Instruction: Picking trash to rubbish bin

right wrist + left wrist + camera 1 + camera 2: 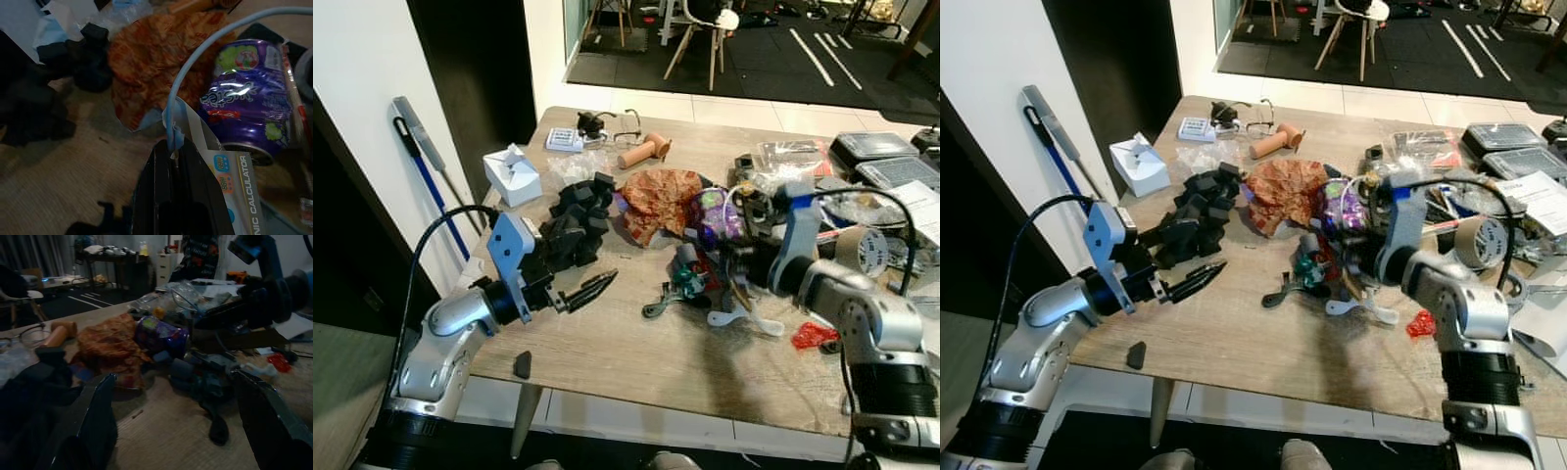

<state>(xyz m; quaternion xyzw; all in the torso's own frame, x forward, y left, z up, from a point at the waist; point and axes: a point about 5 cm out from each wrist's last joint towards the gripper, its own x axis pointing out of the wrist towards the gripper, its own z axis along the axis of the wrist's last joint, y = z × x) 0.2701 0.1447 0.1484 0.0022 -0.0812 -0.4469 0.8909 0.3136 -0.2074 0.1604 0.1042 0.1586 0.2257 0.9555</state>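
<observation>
- The left gripper (594,288) hovers low over the bare front part of the pale wooden table (636,357), its 2 black fingers pointing toward the middle. From the head they look nearly together; the left wrist view shows a wide gap between them, so the gripper is spread.
- The right gripper (1356,262) reaches into the clutter at the table's centre. In the right wrist view its 2 fingers (181,196) are pressed together on a thin whitish-blue cord, above a white printed packet with the word CALCULATOR (230,188).
- Just beyond that packet lies a crushed purple drink can (247,100), on its side, touching a crumpled orange-brown paper wrapper (656,199).
- Beside the wrapper, toward the robot's left, sits a heap of black foam blocks (579,220); a small white folded carton (511,174) stands near the table's left edge.
- A dark green and black tool (680,284) lies in front of the can, and a scrap of red plastic (815,336) lies near the right arm.
- A roll of tape (1481,242) sits at the right side.
</observation>
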